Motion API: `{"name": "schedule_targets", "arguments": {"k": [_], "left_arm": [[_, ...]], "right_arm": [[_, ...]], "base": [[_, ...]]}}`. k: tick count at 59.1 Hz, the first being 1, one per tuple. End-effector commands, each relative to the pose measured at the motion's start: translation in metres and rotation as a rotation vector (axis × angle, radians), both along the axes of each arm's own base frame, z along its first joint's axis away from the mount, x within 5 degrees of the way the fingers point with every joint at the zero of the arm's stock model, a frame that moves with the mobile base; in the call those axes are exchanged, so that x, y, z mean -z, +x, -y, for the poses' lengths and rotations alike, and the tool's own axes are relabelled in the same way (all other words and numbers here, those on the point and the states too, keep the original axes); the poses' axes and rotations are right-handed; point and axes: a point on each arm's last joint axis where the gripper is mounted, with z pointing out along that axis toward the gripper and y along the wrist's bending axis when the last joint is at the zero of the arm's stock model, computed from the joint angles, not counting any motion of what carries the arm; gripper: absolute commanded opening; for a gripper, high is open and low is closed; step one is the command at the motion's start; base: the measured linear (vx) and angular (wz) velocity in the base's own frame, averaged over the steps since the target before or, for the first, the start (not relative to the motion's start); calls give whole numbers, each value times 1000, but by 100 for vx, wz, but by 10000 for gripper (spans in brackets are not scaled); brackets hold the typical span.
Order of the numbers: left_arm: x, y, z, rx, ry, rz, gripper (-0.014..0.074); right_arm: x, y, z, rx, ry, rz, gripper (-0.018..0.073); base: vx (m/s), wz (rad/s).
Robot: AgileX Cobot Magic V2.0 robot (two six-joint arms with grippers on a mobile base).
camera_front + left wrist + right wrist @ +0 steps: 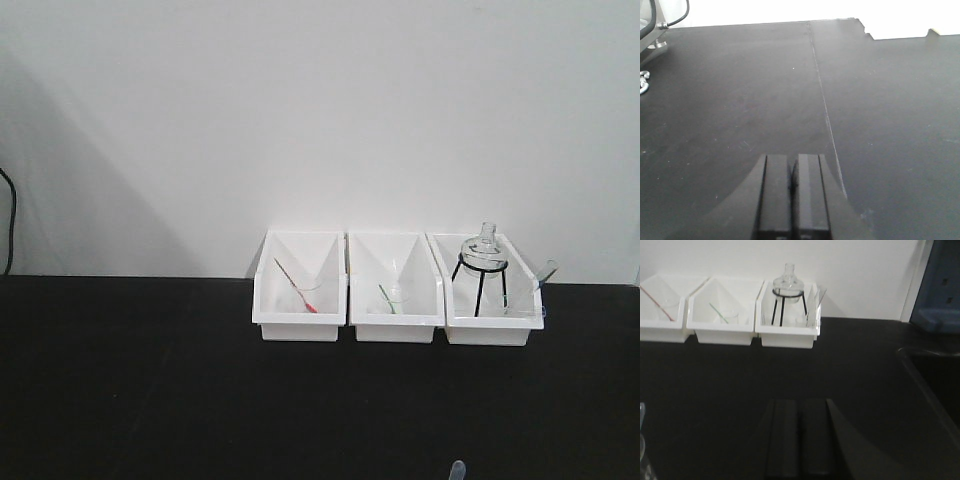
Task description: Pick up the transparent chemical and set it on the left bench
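Note:
The transparent chemical [530, 295], a small clear glass beaker with a pale translucent dropper [546, 270] leaning out to the right, stands in the rightmost of three white bins [488, 330], to the right of the flask. It also shows in the right wrist view [810, 310]. My left gripper [792, 172] is shut and empty, low over bare black bench far from the bins. My right gripper [799, 412] is shut and empty, over the bench well in front of the rightmost bin. Neither gripper shows in the front view.
A glass flask on a black tripod [484, 262] shares the right bin. The left bin holds a red-dropper beaker [298, 290], the middle bin a green-dropper beaker [392, 298]. A translucent pipette tip [457, 468] pokes up at the front edge. A bench seam [822, 95] runs front to back. A sink edge [927, 385] lies at the right.

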Motion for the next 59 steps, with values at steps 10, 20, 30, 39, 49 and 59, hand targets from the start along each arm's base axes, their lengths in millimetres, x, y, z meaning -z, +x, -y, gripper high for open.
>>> {"name": "schedule_targets", "arguments": {"k": [10,20,30,39,49,59], "left_arm": [[-3,-1,0,1,-14,81,-3],[-3,-1,0,1,-14,81,-3],[-3,-1,0,1,-14,81,-3],[-3,-1,0,1,-14,81,-3],[-3,-1,0,1,-14,81,-3],[-3,-1,0,1,-14,81,-3]], "right_arm": [[37,-26,-3,-34,40,72,-8],[71,-39,-4,-50,84,130,-8],[76,-50,-4,-76,27,155,-8],[77,-50,-6,-92,46,147,-8],[77,-50,-6,-91,49,146,-8],[77,-50,-6,-91,49,146,-8]], "base": [[0,0],[0,0],[0,0],[0,0],[0,0],[0,0]]}}
